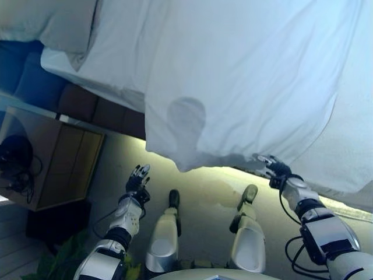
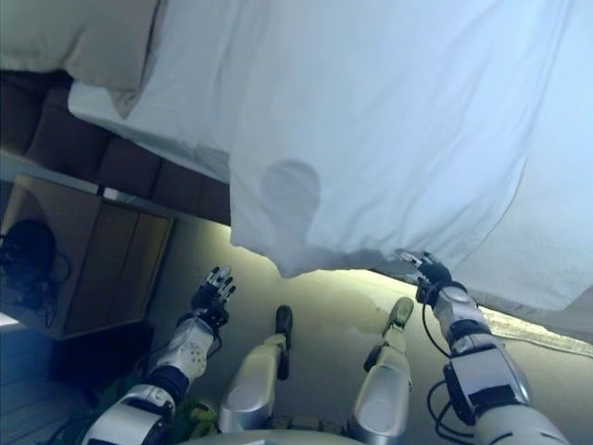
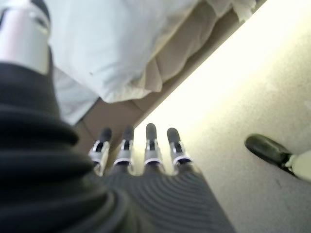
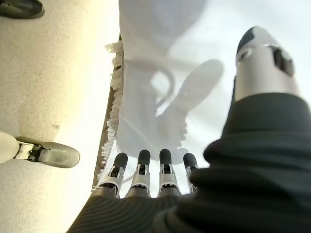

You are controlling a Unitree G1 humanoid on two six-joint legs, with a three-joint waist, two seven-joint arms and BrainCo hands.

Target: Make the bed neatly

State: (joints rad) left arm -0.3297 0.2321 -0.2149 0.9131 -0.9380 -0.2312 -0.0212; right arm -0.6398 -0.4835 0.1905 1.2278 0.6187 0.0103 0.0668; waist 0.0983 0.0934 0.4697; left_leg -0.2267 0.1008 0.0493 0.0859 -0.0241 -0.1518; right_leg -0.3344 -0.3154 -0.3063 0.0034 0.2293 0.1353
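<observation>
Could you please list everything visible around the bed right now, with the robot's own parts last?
duvet: one, white, spread over the bed, its edge hanging over the side toward the robot.
pillow: one, off-white, at the bed's upper left corner.
bed base: one, dark brown, under the mattress.
nightstand: one, wooden, left of the bed.
floor: pale, lit beneath the bed's edge.
left hand: open, held above the floor, clear of the bedding.
right hand: open, at the duvet's hanging edge.
</observation>
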